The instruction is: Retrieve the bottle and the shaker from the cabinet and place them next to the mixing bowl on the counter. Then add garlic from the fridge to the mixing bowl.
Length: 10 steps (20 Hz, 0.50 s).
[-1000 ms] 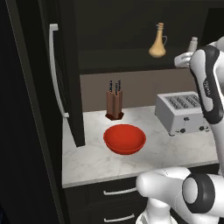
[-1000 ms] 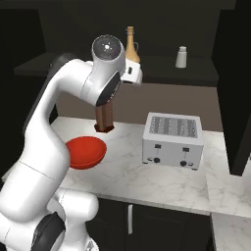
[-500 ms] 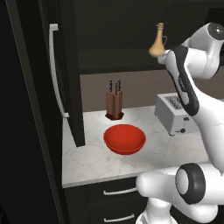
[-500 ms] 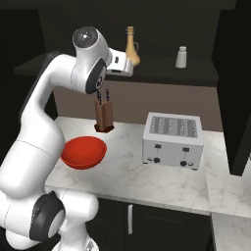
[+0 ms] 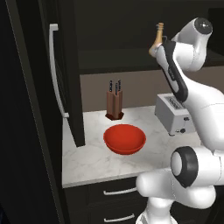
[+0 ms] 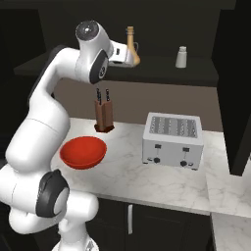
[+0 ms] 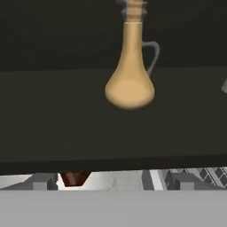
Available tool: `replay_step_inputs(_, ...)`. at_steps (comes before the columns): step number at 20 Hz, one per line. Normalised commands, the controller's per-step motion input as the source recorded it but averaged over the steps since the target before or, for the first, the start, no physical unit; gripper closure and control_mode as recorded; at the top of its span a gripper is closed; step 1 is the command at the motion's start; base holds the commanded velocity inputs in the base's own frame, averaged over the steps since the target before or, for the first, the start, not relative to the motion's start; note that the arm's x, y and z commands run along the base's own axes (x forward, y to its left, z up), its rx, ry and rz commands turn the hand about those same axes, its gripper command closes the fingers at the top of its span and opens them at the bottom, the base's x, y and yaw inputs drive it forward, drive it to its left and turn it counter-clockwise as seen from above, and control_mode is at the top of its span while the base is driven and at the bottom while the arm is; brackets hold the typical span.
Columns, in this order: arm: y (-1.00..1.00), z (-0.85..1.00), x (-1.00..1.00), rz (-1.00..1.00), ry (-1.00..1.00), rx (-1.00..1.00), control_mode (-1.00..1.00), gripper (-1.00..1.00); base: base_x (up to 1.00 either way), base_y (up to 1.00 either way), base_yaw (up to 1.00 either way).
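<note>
The tan bottle (image 7: pixel 130 66) stands upright on the cabinet's dark shelf (image 6: pixel 162 73), straight ahead in the hand view. My gripper (image 7: pixel 111 181) is open, its fingertips (image 7: pixel 42 181) set wide apart and still short of the bottle. From the right base view the gripper (image 6: pixel 130 59) hovers at the shelf's front edge, just before the bottle (image 6: pixel 131 44). Further right on the same shelf stands the white shaker (image 6: pixel 181 57). The red mixing bowl (image 5: pixel 124 139) rests on the marble counter (image 5: pixel 87 162). My arm covers part of the bottle (image 5: pixel 158 37) in the left base view.
A knife block (image 5: pixel 114 105) stands behind the bowl against the wall. A silver toaster (image 6: pixel 172 140) sits on the counter under the shelf. The cabinet's open black door with its white handle (image 5: pixel 54 70) hangs over the counter's left end.
The hand has swung left from the shaker's side of the shelf to the bottle. The elbow has risen. Bottle, shaker and bowl have not moved.
</note>
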Motion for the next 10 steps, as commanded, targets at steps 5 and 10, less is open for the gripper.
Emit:
replay_step_inputs(5, 0.0, 0.06, 0.56, -0.17, 0.0, 0.0, -1.0, -1.0, 0.0, 0.0, 0.0)
replay_step_inputs(10, 0.0, 0.0, 0.51, -0.15, 0.0, 0.02, -1.0, -1.0, 0.0, 0.0, 0.0)
